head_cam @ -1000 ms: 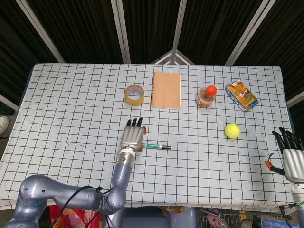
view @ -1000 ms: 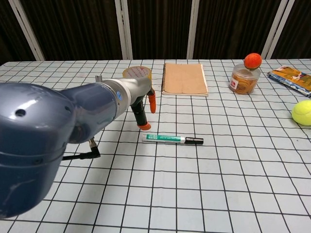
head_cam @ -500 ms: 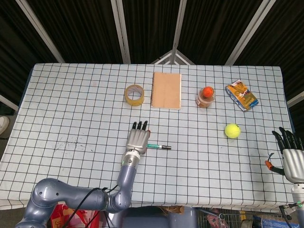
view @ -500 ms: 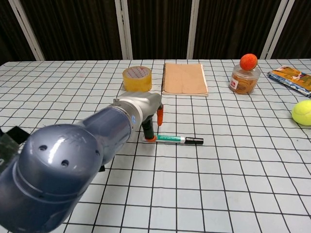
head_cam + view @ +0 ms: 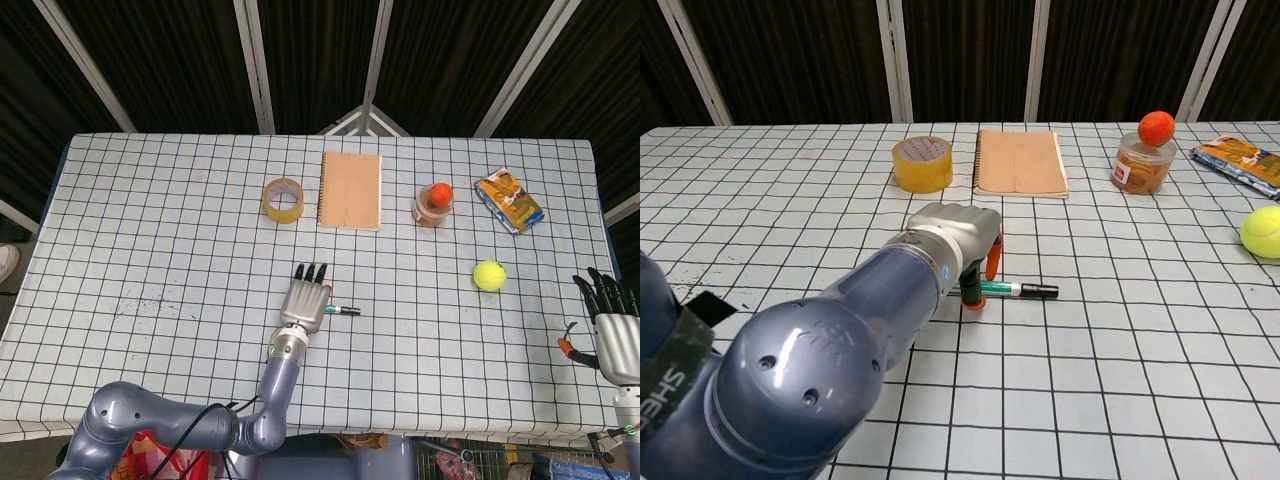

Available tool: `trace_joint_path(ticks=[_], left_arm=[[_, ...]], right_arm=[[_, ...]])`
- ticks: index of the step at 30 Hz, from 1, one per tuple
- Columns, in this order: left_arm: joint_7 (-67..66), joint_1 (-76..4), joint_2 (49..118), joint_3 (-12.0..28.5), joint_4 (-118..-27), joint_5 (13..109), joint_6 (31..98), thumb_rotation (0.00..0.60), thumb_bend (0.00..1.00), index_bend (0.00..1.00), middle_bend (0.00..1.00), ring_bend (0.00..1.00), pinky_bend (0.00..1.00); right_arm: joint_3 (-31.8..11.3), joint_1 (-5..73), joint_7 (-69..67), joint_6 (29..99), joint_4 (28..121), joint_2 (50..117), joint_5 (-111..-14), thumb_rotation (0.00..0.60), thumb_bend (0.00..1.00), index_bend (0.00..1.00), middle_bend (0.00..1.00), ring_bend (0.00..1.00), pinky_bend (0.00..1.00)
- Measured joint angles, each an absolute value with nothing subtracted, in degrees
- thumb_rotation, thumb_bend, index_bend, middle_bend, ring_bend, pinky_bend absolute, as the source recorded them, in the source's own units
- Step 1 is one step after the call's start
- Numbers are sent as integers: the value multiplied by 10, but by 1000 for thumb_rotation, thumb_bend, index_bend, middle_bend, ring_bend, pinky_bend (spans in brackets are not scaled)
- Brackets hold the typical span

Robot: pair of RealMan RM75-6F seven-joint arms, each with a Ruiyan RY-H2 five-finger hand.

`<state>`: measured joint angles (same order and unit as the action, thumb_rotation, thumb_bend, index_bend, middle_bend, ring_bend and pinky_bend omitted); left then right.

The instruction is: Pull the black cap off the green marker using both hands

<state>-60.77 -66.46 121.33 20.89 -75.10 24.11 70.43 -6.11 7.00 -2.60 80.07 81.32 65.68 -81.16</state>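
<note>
Two hands are seen here. The left hand (image 5: 307, 299) is laid over the green marker (image 5: 1002, 289) near the middle of the table (image 5: 150, 220), orange-tipped fingers (image 5: 974, 301) touching down at the barrel; whether it is gripped cannot be told. The black cap (image 5: 1039, 291) is left exposed, pointing right. The right hand (image 5: 613, 325) is held open, fingers spread, over the table near its right edge.
</note>
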Motion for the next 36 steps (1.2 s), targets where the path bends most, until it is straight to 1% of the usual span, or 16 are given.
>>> trace_joint_path(ticks=[14, 17, 22, 27, 36], left_arm=[[-621, -661, 1231, 213, -722, 254, 698, 600, 445, 476, 12, 0, 0], [-622, -659, 1234, 213, -718, 255, 696, 600, 450, 495, 25, 0, 0], [-624, -657, 1237, 214, -713, 256, 693, 600, 453, 534, 42, 0, 0], [-627, -653, 1239, 216, -709, 259, 692, 600, 454, 553, 48, 0, 0], [-633, -646, 1238, 219, -712, 263, 697, 600, 477, 575, 61, 0, 0]], right_arm=[[-60, 69, -27, 799, 811, 659, -809, 600, 203, 131, 22, 0, 0], [-56, 69, -37, 786, 779, 676, -799, 600, 203, 131, 22, 0, 0], [-51, 67, -67, 776, 693, 709, -796, 600, 203, 131, 22, 0, 0], [-48, 67, -80, 772, 674, 727, -798, 600, 202, 131, 22, 0, 0], [-47, 66, -82, 771, 669, 729, -801, 600, 203, 131, 22, 0, 0]])
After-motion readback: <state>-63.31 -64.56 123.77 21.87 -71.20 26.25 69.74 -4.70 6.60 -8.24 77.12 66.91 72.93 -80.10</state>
